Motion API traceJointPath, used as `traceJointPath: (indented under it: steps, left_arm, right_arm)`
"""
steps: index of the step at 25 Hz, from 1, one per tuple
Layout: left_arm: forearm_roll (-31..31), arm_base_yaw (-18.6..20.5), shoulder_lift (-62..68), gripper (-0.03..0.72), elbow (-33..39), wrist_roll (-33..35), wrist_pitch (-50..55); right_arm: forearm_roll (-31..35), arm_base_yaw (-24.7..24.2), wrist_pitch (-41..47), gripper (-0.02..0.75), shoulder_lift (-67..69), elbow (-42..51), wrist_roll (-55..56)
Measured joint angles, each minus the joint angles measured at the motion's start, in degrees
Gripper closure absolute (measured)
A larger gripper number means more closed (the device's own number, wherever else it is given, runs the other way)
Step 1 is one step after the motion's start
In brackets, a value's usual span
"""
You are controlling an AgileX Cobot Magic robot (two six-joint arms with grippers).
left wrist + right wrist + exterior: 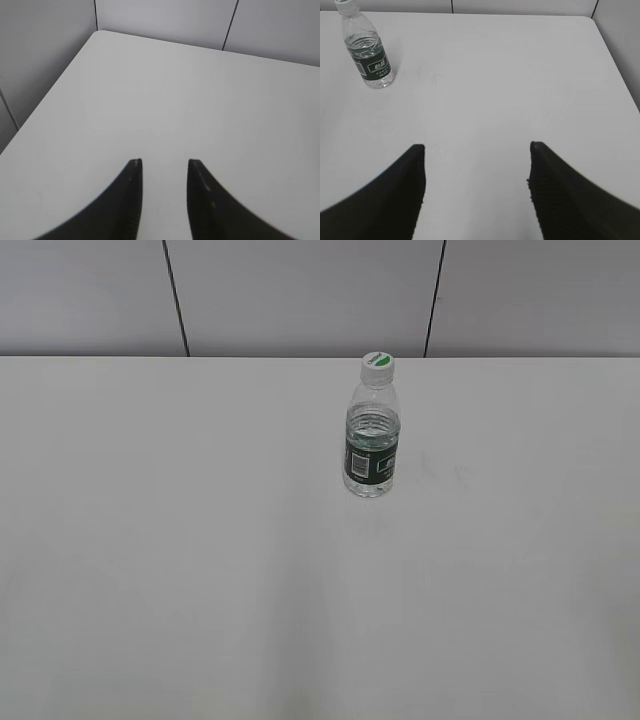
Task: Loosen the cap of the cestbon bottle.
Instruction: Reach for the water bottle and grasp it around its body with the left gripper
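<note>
The cestbon bottle (372,445) stands upright on the white table, right of the middle and toward the back, clear with a dark green label. Its white cap (379,364) with a green patch sits on the neck. In the right wrist view the bottle (369,55) stands at the far left, with the cap (346,5) cut by the top edge. My right gripper (477,147) is open and empty, well short and to the right of the bottle. My left gripper (164,162) is open and empty over bare table; the bottle does not show there. Neither gripper shows in the exterior view.
The white table (200,540) runs back to a grey panelled wall (300,290). Its far left corner (102,34) and left edge show in the left wrist view, its right edge (615,60) in the right wrist view.
</note>
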Motion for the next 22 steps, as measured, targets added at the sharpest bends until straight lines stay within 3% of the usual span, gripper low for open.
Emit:
traceJointPath:
  steps: [22]
  left_arm:
    - [0.00, 0.00, 0.99, 0.447, 0.00, 0.00, 0.00]
  right_arm:
    - [0.04, 0.00, 0.00, 0.241, 0.00, 0.00, 0.00]
